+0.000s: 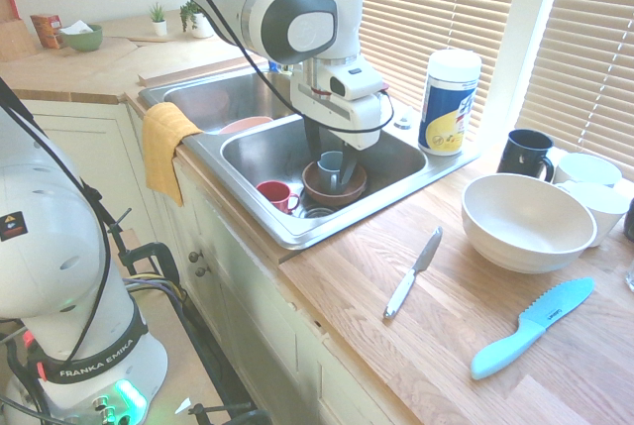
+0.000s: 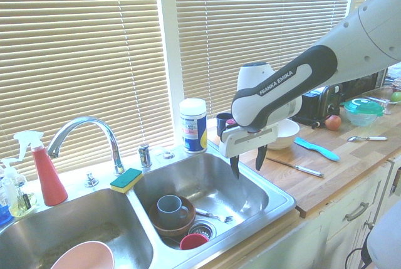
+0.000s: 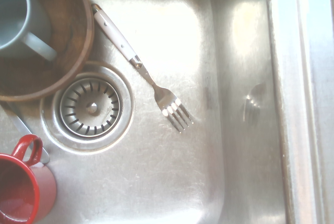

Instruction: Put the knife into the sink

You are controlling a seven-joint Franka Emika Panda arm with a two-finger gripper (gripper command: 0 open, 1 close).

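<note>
slim silver knife [image 1: 413, 272], whitish handle, flat

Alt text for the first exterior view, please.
The open, empty gripper hangs over the sink, which holds a brown bowl and red cup. The knife lies on the wooden counter beside a blue knife.

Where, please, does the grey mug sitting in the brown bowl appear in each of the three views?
First exterior view: the grey mug is mid-picture in the brown bowl, partly behind the fingers.
Second exterior view: lower middle, left of the fork.
Wrist view: cut off at the top-left corner.
Shared landmark: the red cup near the drain.
</note>
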